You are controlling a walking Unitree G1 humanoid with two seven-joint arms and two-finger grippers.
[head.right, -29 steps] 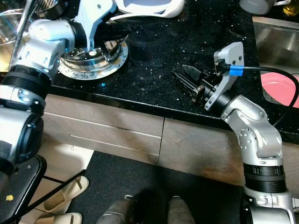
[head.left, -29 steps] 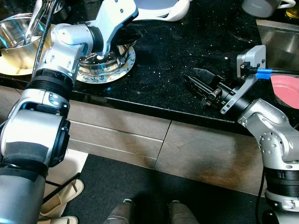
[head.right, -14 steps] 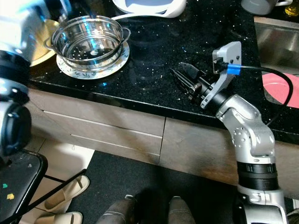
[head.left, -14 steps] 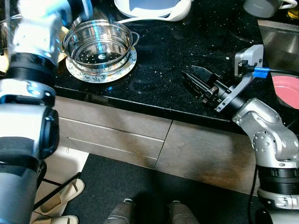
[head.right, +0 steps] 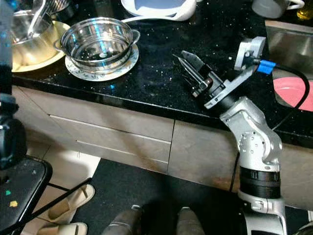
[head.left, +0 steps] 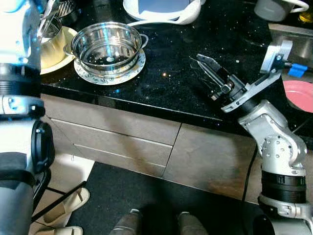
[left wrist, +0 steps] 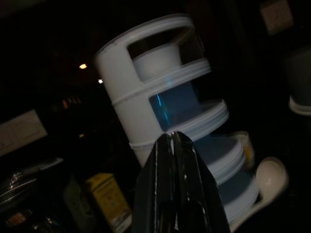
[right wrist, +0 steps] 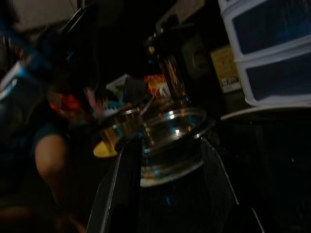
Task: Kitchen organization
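Steel gleams in the upper left of the head views, where a perforated stainless colander with two side handles [head.left: 107,47] sits on a round patterned plate [head.left: 93,78] on the black speckled stone desk [head.left: 166,83]. Beside it, at the far left edge, a metal bowl with utensils [head.right: 27,36] rests on a yellow plate [head.right: 34,61].

Right of centre, the right pincer [head.left: 209,68] hovers low over bare desk, released, its two black fingers spread and pointing up-left toward the colander; its wrist view has the colander framed between those fingers. The left pincer [left wrist: 172,141] is clenched on nothing, fingertips pressed together, aimed at a white tiered plastic container with blue panels [left wrist: 165,97].

The step in hand looks like the right arm's approach to the colander. To do it well, I would keep the fingers spread, travel low across the desk, and close on the near rim or a handle rather than the curved wall. A slow lift should avoid dragging the plate along.
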